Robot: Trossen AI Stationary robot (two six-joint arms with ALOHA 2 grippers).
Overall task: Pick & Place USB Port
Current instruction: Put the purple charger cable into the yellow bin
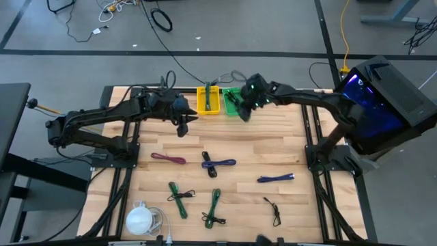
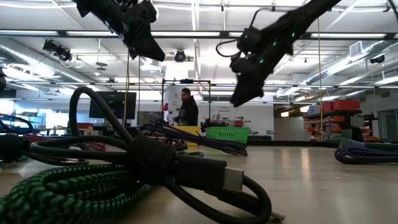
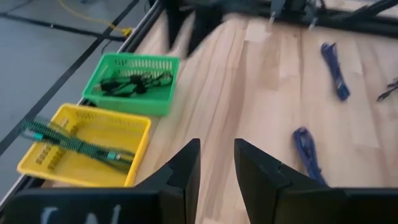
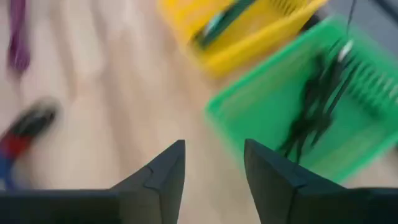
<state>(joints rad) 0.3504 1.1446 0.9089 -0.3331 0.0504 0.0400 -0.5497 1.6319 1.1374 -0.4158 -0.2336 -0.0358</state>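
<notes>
A green basket [image 1: 232, 100] and a yellow basket [image 1: 208, 100] stand side by side at the table's far edge. A black cable [image 4: 311, 118] lies in the green basket [image 4: 323, 143]. A green braided cable [image 3: 74, 144] lies in the yellow basket [image 3: 93, 149]. My right gripper [image 4: 214, 146] hovers open and empty just on the near side of the green basket [image 3: 134, 84]; in the high view this gripper [image 1: 244, 113] is near that basket's front rim. My left gripper [image 3: 216, 146] hangs open and empty above the board, left of the baskets [image 1: 183, 126].
Loose cables lie on the near half of the board: a magenta one [image 1: 168, 158], a blue-purple one [image 1: 218, 164], a blue one [image 1: 275, 178], two green ones [image 1: 179, 198] [image 1: 214, 208] and a thin black one [image 1: 274, 208]. A white round thing [image 1: 140, 220] sits at the near left corner.
</notes>
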